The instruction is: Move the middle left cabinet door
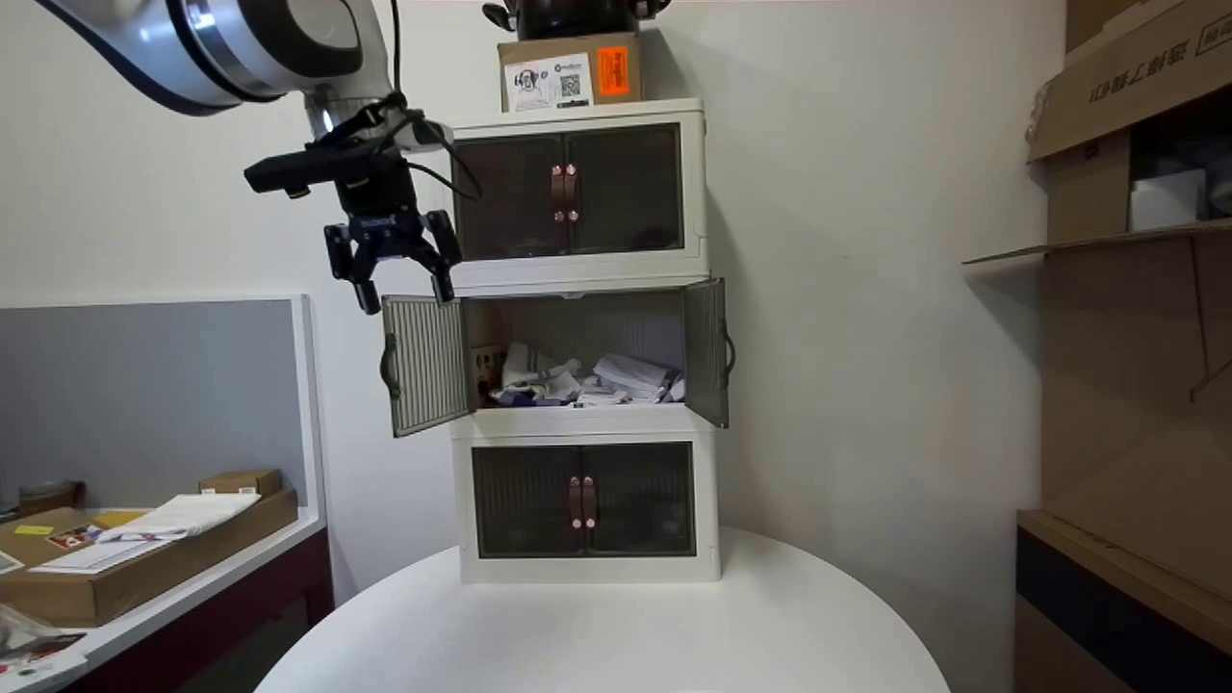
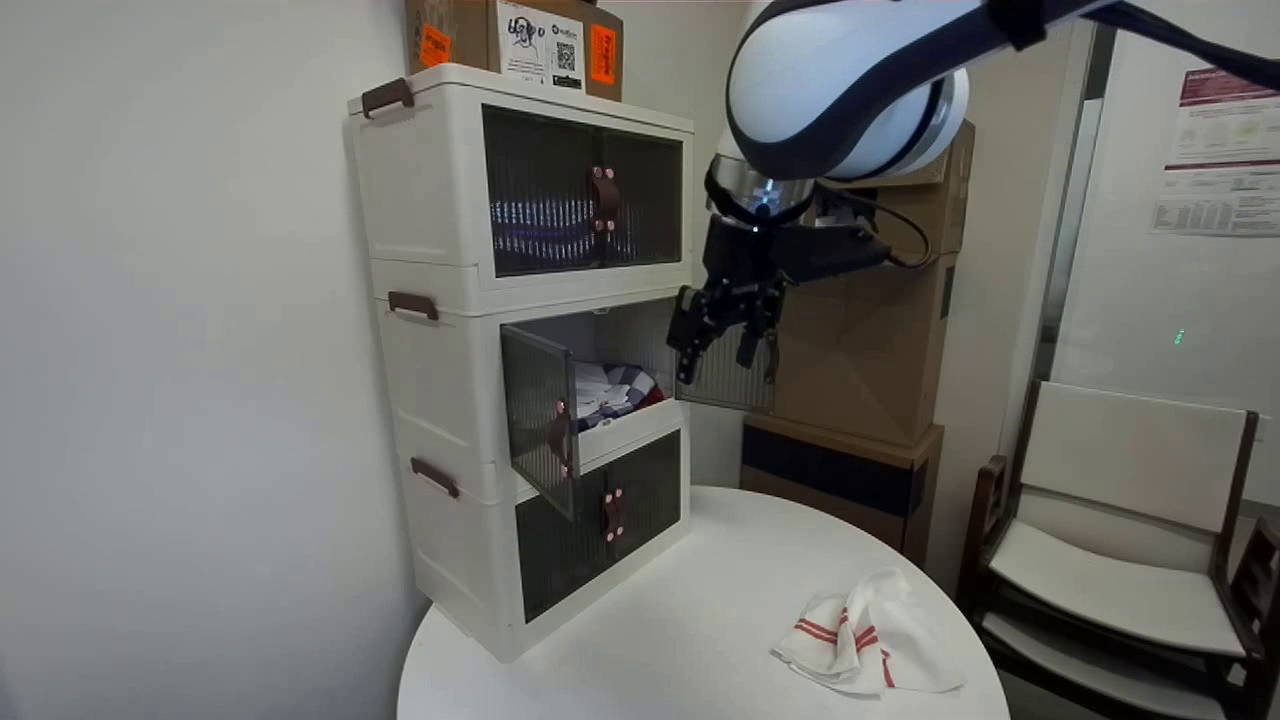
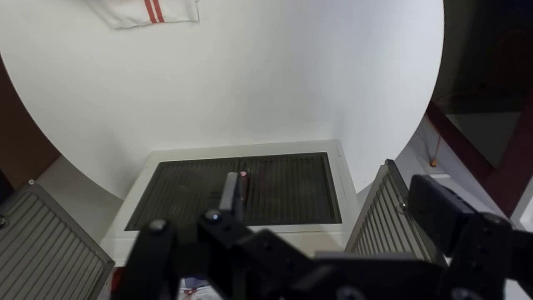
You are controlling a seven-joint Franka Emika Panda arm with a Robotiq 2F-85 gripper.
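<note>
The middle left cabinet door (image 1: 428,366) is a dark-edged leaf with a ribbed see-through pane. It stands swung wide open from the white cabinet's (image 1: 582,421) middle tier. In an exterior view it is the near leaf (image 2: 535,400), its brown handle on the outer face. In the wrist view the door (image 3: 383,216) shows at the lower right, beyond the jaws. My gripper (image 1: 405,293) points down near the door's top edge in that picture. In an exterior view the gripper (image 2: 716,362) is apart from the door, out in front of the cabinet. Its fingers (image 3: 333,208) are spread and empty.
The matching right leaf (image 1: 707,351) also stands open. Cloths (image 1: 616,377) lie in the middle tier. Top (image 1: 621,192) and bottom (image 1: 635,500) doors are shut. A red-striped towel (image 2: 870,635) lies on the round table (image 2: 640,640). Cardboard boxes (image 1: 1116,366) stand at the side.
</note>
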